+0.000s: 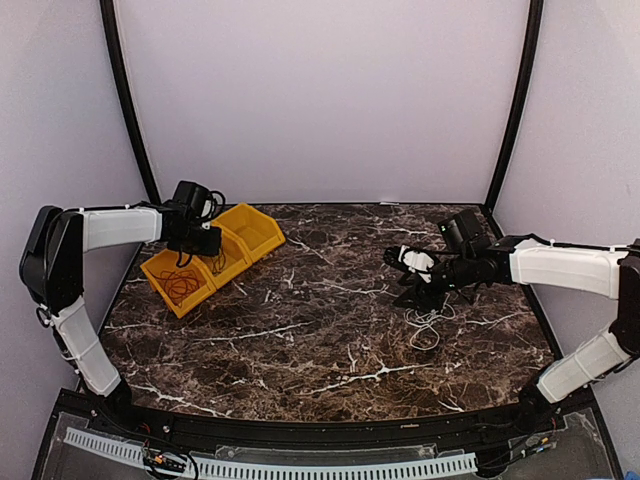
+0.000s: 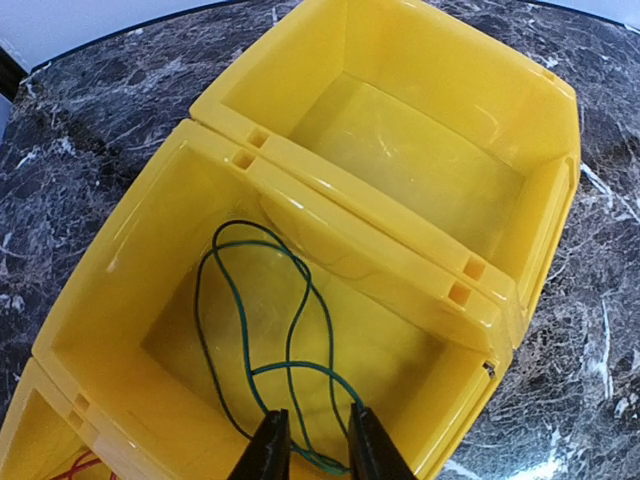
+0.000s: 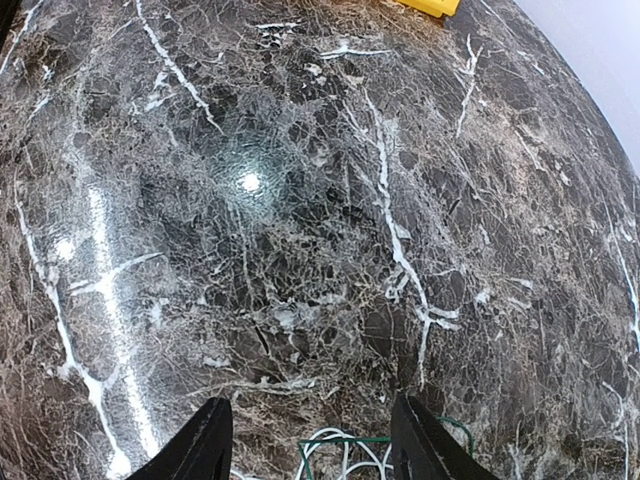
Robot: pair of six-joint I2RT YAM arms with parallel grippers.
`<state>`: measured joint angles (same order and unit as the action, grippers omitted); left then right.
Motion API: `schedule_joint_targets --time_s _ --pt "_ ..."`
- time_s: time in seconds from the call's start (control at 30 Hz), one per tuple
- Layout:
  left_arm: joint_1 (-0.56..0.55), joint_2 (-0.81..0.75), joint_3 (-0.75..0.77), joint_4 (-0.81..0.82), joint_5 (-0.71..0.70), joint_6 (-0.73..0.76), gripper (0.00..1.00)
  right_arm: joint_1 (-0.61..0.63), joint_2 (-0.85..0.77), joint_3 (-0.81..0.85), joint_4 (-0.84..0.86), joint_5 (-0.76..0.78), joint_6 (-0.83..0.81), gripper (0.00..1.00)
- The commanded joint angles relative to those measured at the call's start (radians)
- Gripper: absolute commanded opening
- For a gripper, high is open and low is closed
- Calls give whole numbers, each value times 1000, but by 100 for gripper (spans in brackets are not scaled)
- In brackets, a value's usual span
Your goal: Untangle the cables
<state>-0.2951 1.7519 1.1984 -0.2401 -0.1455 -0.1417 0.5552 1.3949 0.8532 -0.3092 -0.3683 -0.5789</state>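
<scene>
Green cable (image 2: pixel 290 330): loose crossing loops on the floor of the middle bin (image 2: pixel 110 270), one of three yellow bins joined in a row. Its near end runs down between the tips of your left gripper (image 2: pixel 318 430), which hangs over the near side of that bin. The jaws are parted narrowly. The gap is wider than the wire, so no clamp shows. You cannot tell whether the wire touches either finger.

Red-orange cable (image 1: pixel 180 287): a small coil in the near bin (image 1: pixel 152 268), next along from the bin under your left gripper (image 1: pixel 208 250). The left wrist view shows only a sliver of it (image 2: pixel 75 465) at the bottom left corner. The far bin (image 2: pixel 450 70) lies beyond the middle one.

White cable (image 1: pixel 426 326): a loose tangle on the marble table (image 1: pixel 300 340), on the right side and well apart from the bins. Your right gripper (image 1: pixel 414 294) sits over its far edge. In the right wrist view the white loops (image 3: pixel 335 452) lie at the bottom edge, between the two fingers of that gripper (image 3: pixel 310 420). A thin green strand (image 3: pixel 345 439) crosses them. The jaws stand moderately wide, and neither finger is closed on the wire. The frame cuts off the rest of the tangle, so you cannot read its lower part here.
</scene>
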Motion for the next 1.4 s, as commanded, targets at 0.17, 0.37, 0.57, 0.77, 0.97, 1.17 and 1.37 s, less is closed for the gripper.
schedule_joint_targets --time_s 0.17,0.37,0.57,0.77,0.97,1.17,1.37 --pt "7 -196 32 -77 -110 6 39 -13 -13 2 21 3 6 56" --pt "5 -269 88 -175 -134 39 50 -116 -39 61 -17 -53 63 56" --pt "-113 -448 -71 77 120 33 38 -229 -62 104 -176 -28 37 56" --pt "-405 -340 -109 213 226 -34 41 -281 -83 82 -265 -3 23 56" --pt "-710 -123 -92 498 215 -63 50 -281 -124 22 -200 -1 89 56" --pt "-764 203 134 470 187 -222 51 -286 -155 -74 -113 -33 97 57" --pt "-783 371 249 531 219 -358 52 -310 -164 -90 -109 -84 107 57"
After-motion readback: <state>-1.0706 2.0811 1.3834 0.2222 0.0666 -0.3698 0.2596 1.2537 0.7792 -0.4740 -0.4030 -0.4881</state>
